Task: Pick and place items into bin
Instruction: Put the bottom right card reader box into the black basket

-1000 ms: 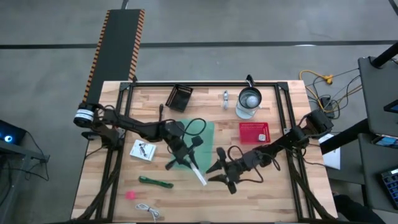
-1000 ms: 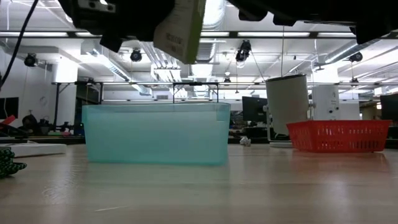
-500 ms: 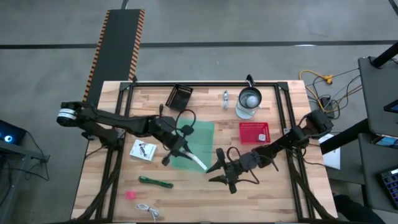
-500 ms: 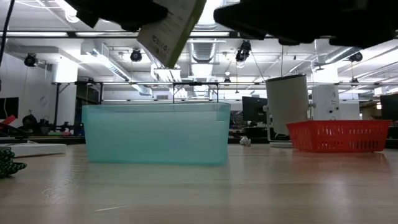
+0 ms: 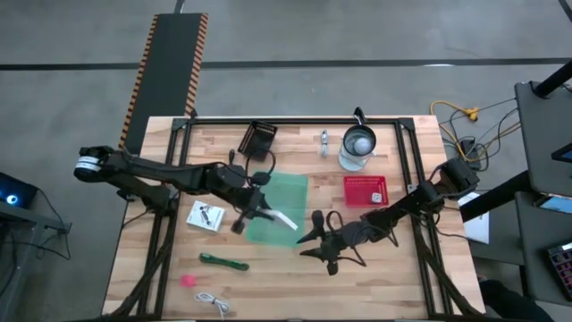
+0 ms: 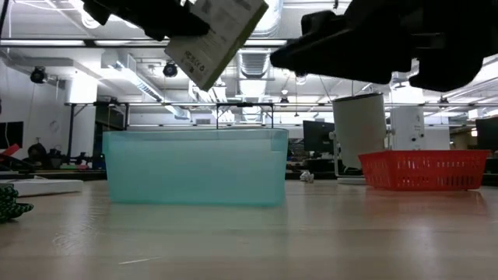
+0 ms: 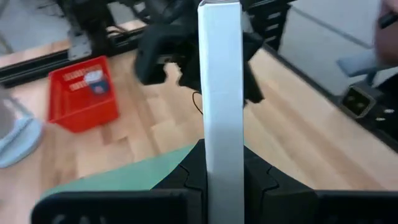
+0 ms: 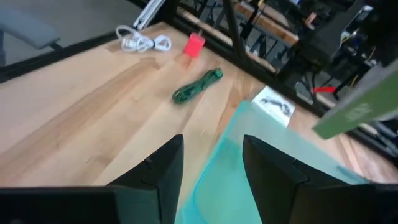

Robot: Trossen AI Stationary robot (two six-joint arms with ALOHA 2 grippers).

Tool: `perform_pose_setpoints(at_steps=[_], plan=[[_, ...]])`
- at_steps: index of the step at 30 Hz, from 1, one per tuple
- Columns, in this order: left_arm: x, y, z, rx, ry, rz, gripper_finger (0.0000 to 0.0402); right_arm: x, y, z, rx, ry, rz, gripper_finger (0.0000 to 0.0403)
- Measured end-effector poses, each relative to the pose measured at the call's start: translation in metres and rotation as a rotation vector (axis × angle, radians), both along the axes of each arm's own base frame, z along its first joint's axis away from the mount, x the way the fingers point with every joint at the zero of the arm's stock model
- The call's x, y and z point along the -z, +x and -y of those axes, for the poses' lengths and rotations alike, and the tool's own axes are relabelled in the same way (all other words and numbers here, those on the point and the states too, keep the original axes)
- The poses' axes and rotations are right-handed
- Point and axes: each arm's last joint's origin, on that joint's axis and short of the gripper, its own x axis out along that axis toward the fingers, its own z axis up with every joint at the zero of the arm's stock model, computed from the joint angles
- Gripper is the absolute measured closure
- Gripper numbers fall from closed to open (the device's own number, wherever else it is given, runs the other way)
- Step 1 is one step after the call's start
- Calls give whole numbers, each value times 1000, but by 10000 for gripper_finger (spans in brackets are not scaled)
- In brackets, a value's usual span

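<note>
From above, the left gripper sits near the centre of the wooden table, its fingers clamped on a flat white packet with dark print that juts out toward four o'clock over the translucent green plastic bin. The right gripper hovers just beyond the bin's five o'clock corner with its fingers apart and nothing between them. A second flat white packet lies at nine o'clock from the bin; the green bundled cord, pink bit and white coiled cable lie toward seven o'clock.

At table height, the held packet hangs tilted, well above the bin, roughly at its twelve o'clock.

The left wrist view shows the packet edge-on, a thin straight slab pinched at one short end between the dark fingers, with a red mesh basket at ten o'clock.

The right wrist view looks past open fingers to the bin; the cord, pink bit and cable lie beyond.

The packet looks light and fairly stiff, holding its line without sagging. Its smooth faces may slip, so a pinch across the flat faces near an end, as here, seems sound. It should drop cleanly once over the bin.
</note>
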Motion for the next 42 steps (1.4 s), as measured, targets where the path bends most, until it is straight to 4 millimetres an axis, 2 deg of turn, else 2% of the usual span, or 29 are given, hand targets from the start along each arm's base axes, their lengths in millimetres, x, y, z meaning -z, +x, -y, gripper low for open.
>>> perform_pose_setpoints(at_steps=[5, 12, 20, 27, 38, 42], plan=[[0, -1, -12, -151, 69, -74, 375, 2, -1, 0, 3, 1, -22, 260], [-2, -3, -44, -349, 124, -158, 375, 2, -1, 0, 3, 0, -23, 266], [-13, -9, -96, -765, -81, -159, 375, 2, -1, 0, 3, -1, -26, 262], [-10, -15, -140, -1014, -261, -173, 375, 2, -1, 0, 0, -9, -24, 271], [9, -13, -202, -1235, -333, -288, 375, 3, -1, 1, -4, -21, -27, 268], [15, -7, -218, -1274, -341, -355, 375, 3, -1, 1, -4, -23, -30, 273]])
